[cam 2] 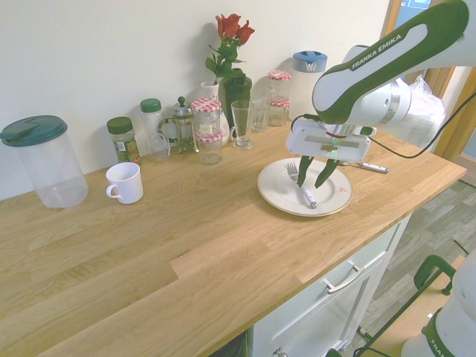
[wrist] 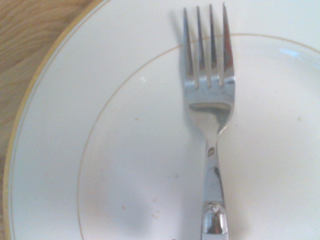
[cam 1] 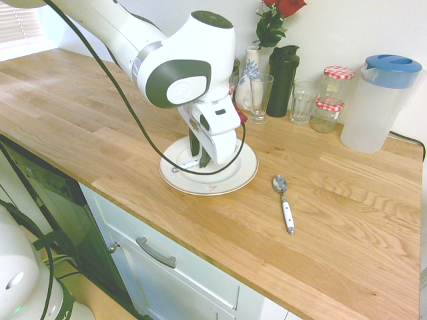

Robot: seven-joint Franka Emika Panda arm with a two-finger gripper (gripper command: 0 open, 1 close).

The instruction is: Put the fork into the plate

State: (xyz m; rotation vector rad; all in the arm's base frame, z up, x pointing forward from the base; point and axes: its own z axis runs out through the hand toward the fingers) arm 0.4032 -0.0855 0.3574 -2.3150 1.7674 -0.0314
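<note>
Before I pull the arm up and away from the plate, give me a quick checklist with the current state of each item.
1. Fork lying on the plate: ok, tines and handle rest inside the rim.
2. Gripper free of the fork: ok, fingers stand apart, one on each side of the handle, with gaps showing.
3. Fork flat, not tipping over the edge: ok in the wrist view.
4. Plate fully on the counter: ok.
5. Spoon clear of the plate: ok, it lies on the counter beside it.
6. Cable by the gripper clear of the fork: cannot tell.
</note>
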